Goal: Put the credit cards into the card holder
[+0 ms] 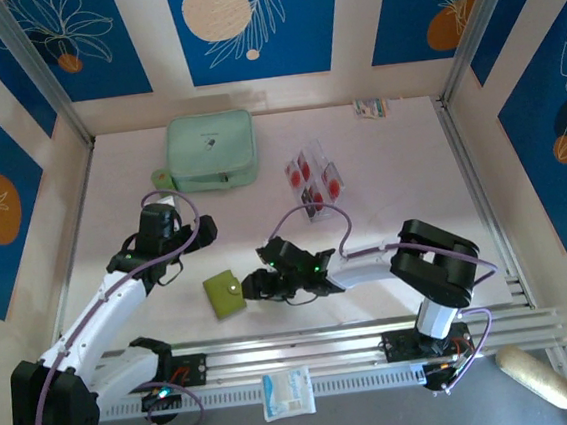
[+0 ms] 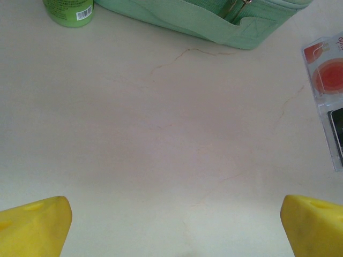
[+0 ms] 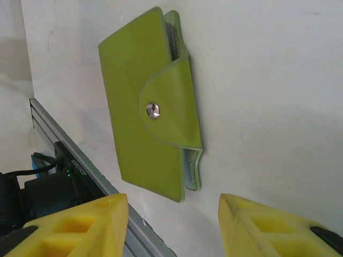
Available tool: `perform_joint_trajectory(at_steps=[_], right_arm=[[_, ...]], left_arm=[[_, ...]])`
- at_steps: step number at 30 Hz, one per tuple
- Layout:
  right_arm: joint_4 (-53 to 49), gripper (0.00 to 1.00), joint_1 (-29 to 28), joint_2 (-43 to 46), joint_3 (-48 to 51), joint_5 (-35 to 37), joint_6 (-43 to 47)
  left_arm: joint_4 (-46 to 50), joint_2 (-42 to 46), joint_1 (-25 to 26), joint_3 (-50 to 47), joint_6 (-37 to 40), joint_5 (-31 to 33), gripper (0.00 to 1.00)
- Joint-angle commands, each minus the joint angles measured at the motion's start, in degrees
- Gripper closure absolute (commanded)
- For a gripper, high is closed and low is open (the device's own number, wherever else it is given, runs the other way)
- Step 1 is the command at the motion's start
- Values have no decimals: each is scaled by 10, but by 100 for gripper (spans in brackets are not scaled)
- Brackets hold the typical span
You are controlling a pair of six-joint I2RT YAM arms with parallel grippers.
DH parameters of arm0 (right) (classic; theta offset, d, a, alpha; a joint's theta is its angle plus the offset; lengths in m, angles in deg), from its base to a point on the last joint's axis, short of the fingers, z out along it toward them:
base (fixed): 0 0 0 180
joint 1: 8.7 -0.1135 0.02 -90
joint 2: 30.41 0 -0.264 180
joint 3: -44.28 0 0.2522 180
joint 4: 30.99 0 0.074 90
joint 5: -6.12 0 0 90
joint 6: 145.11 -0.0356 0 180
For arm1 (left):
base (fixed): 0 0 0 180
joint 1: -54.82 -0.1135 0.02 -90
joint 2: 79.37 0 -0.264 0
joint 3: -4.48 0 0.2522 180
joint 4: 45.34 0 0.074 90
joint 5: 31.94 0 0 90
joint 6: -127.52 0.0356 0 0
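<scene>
Right gripper (image 3: 173, 214) sits low, just short of the card holder (image 3: 150, 107). Its yellow fingers are apart w/ nothing btwn them, and the holder's near end lies just ahead of the gap. Holder lies flat on the table (image 1: 391, 182) close to the front rail (image 1: 326, 341), flap shut over the snap button (image 3: 153, 110). It's well apart from the credit cards (image 1: 313, 180), which lie bunched further back, right of the mint zip case (image 1: 210, 151). Left gripper (image 1: 201, 230) hangs spread wide over bare table, empty; its wrist view has the cards at the right edge, and the green can (image 2: 68, 10) and case up top.

Risks, as I judge them:
- Holder is thin & flat, so the fingers may scrape the table and skid it toward the rail instead of catching an edge
- It looks skewed to the line of the fingers, so an off-centre pinch could spin it or let it slip out
- Pinching across flap + body just clamps it shut. The snap needs popping first, and w/ one claw tugging the flap the whole wallet prob. lifts or slides unless the other arm pins it; left isn't placed for that yet
- Cards are clear, slick and close together: edges hard to find, easy to grab two at once or press one flat
- Pockets look soft, so a card may jam at the mouth if the wallet isn't held open
</scene>
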Motion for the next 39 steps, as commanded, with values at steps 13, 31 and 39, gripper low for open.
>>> perform_joint_trajectory(at_steps=[13, 31, 39], right_arm=[[58, 58, -14, -55, -15, -40, -33], [63, 73, -15, -92, -46, -65, -27], [97, 100, -1, -94, -34, -86, -34]], left_arm=[[12, 13, 6, -15, -5, 6, 0], [15, 17, 6, -23, -4, 7, 0], [13, 16, 6, -25, -9, 1, 0]])
